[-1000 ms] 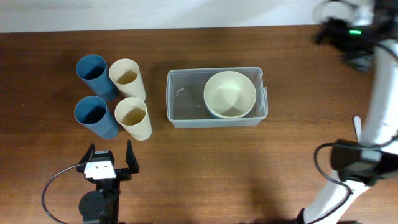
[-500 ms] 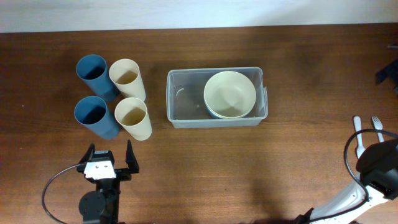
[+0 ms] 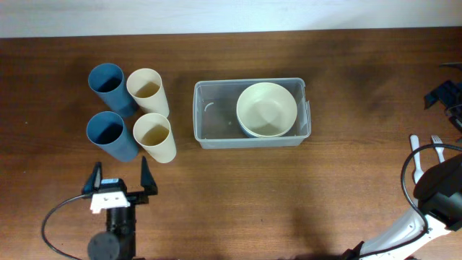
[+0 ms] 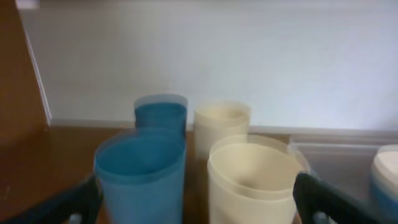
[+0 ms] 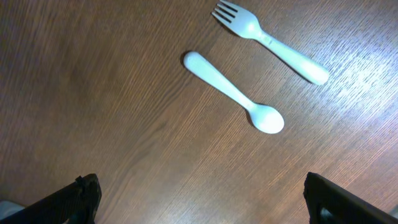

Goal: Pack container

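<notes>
The clear container (image 3: 209,115) sits mid-table and holds a cream bowl (image 3: 266,109) in its right part. It shows in the left wrist view (image 4: 336,158), with the bowl (image 4: 387,163) at the right edge. My left gripper (image 3: 119,186) is open and empty, just in front of the cups. In its wrist view the left gripper (image 4: 199,199) faces a near blue cup (image 4: 142,174) and a near cream cup (image 4: 252,180). My right gripper (image 3: 444,95) is at the table's right edge. In its wrist view the right gripper (image 5: 199,193) is open and empty above the spoon and fork.
Two blue cups (image 3: 107,85) (image 3: 108,132) and two cream cups (image 3: 146,90) (image 3: 154,135) stand left of the container. A white spoon (image 5: 233,92) and a white fork (image 5: 270,42) lie on the table at the far right, also in the overhead view (image 3: 417,148).
The right arm has swung from the table's far right corner off to the right edge. The left gripper has shifted slightly left and back. The container and cups have not moved.
</notes>
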Controlling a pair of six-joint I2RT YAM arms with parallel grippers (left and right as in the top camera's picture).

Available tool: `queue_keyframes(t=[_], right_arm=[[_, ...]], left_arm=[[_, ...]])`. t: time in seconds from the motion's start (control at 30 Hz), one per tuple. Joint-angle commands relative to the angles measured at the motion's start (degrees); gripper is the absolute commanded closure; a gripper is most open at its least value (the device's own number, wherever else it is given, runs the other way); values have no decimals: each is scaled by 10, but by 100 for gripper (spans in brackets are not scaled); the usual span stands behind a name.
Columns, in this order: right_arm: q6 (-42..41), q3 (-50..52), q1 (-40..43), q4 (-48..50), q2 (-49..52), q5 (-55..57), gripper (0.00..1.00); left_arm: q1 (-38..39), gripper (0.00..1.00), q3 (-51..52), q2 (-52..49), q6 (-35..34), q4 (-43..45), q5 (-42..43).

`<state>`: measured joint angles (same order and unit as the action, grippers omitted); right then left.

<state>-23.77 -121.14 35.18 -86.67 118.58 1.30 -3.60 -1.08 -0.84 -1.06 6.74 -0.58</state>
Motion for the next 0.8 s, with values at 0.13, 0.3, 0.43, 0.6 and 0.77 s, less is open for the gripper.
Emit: queue_keyframes(t=[0.13, 0.3, 0.43, 0.6, 0.77], right_arm=[[-3, 2, 1, 2, 1, 9, 1], [-3, 2, 1, 2, 1, 9, 1], [-3, 2, 1, 2, 2, 9, 1], [-3, 2, 1, 2, 2, 9, 1], [-3, 2, 1, 2, 1, 9, 1]], left_arm=[[1, 0, -86, -49, 9, 24, 87], [1, 0, -303, -209, 84, -115, 170], [1, 0, -538, -375, 162, -280, 219], [1, 0, -732, -525, 150, -398, 268], [13, 0, -844, -649, 154, -596, 268]])
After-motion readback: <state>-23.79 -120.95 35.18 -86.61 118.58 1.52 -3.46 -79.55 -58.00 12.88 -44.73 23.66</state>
